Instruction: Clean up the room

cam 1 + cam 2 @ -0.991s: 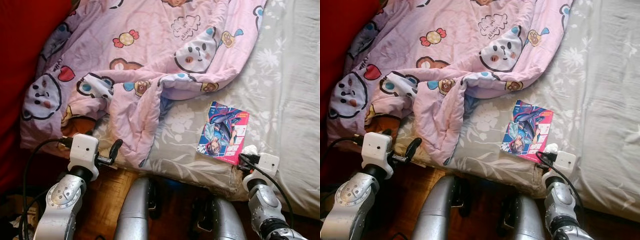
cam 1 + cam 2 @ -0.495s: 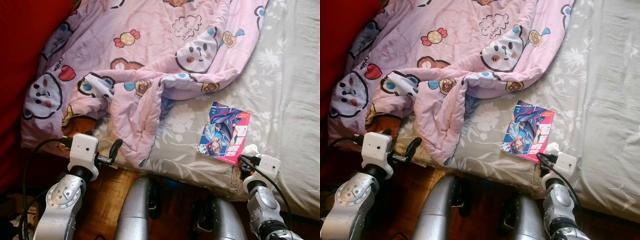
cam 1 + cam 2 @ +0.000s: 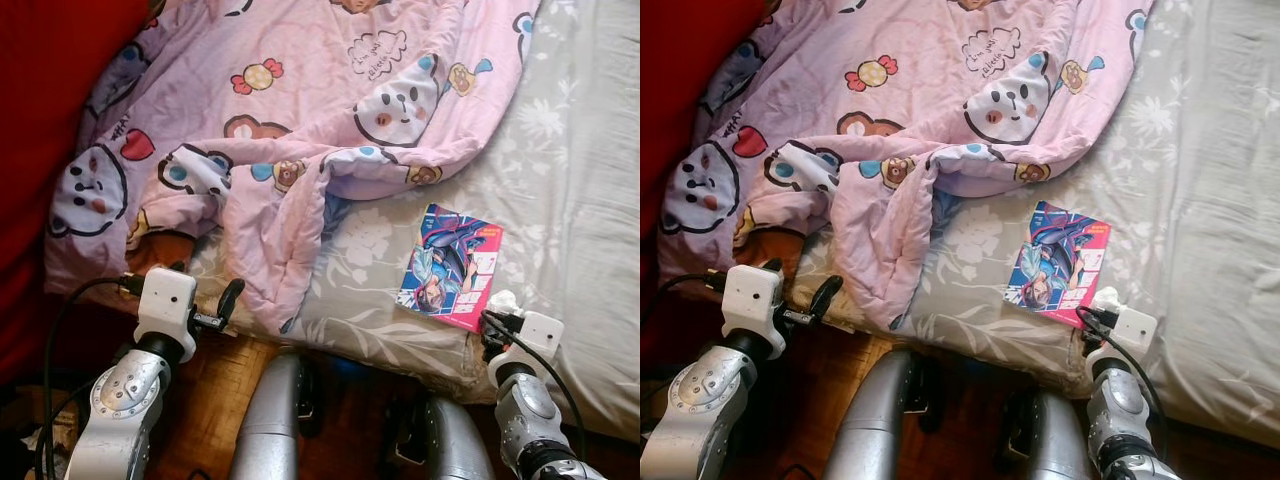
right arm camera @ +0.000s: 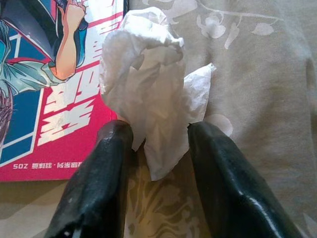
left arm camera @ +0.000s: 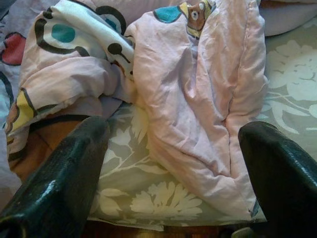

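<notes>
A crumpled white tissue (image 4: 148,94) lies on the grey flowered sheet (image 3: 570,180) at the near edge of the bed, touching the corner of a colourful comic magazine (image 3: 450,265). My right gripper (image 4: 158,144) is partly open around the tissue's lower end, one black finger (image 4: 99,178) on each side. From the head camera the tissue (image 3: 500,300) shows just ahead of the right wrist. My left gripper (image 5: 173,163) stands open at the bed's edge, facing a hanging fold of the pink cartoon blanket (image 3: 300,120), with nothing between its fingers (image 5: 64,173).
The pink blanket lies rumpled over the bed's left half and spills over the near edge. A red surface (image 3: 50,100) rises at the far left. Wooden floor (image 3: 215,400) and my silver legs (image 3: 270,420) are below the bed's edge.
The whole picture has shifted very slightly. My right wrist has sunk a touch toward the bed's edge, still at the tissue. The left arm has stayed where it was.
</notes>
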{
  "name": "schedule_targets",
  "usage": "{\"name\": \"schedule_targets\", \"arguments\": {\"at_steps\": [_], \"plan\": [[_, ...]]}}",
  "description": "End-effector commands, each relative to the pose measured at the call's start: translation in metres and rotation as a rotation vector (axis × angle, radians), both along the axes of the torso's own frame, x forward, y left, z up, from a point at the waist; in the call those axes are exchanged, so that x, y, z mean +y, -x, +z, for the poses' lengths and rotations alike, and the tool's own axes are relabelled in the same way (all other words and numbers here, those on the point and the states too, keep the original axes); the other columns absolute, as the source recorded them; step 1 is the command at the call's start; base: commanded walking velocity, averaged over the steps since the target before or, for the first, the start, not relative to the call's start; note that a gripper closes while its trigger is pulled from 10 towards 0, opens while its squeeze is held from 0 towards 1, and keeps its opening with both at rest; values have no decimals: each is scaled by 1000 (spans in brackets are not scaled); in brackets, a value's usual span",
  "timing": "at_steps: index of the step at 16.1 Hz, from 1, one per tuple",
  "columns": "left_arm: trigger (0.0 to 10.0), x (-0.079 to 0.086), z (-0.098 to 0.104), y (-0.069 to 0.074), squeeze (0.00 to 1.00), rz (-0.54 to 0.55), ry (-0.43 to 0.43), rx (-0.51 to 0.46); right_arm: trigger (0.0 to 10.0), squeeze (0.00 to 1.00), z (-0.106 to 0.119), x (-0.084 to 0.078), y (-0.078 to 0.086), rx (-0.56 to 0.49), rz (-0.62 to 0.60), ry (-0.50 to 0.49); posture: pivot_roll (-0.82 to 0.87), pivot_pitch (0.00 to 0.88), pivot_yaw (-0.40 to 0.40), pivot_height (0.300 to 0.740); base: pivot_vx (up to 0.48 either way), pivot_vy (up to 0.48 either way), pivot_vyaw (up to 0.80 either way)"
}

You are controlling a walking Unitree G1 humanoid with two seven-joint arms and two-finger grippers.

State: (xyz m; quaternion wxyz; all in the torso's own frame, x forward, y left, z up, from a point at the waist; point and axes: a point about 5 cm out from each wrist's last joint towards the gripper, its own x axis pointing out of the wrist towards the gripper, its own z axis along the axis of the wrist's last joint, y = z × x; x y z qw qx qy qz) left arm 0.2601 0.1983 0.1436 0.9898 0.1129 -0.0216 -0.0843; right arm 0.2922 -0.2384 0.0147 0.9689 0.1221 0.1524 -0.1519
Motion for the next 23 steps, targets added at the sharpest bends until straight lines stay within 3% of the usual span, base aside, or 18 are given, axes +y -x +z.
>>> {"name": "schedule_targets", "arguments": {"at_steps": [1, 10, 14, 18, 23], "plan": [[10000, 9, -5, 6, 0, 33, -21, 31, 0, 0, -19, 1, 18, 87, -19, -24, 285, 554, 120, 650, 0, 0, 0], [10000, 17, -7, 6, 0, 62, -16, 34, 0, 0, -20, -2, 19, 95, -27, -20, 289, 549, 117, 650, 0, 0, 0], [10000, 28, -16, 9, 0, 106, -4, 63, 0, 0, -21, -2, 21, 85, -29, -12, 290, 535, 115, 650, 0, 0, 0], [10000, 33, -38, -1, 0, 136, -1, 100, 0, 0, -20, -8, 27, 39, -42, 2, 253, 441, 90, 650, 0, 0, 0], [10000, 36, -64, -17, 0, 189, 35, 141, 0, 0, -5, -8, 25, -126, -24, 37, 169, 281, 51, 650, 0, 0, 0]]}}
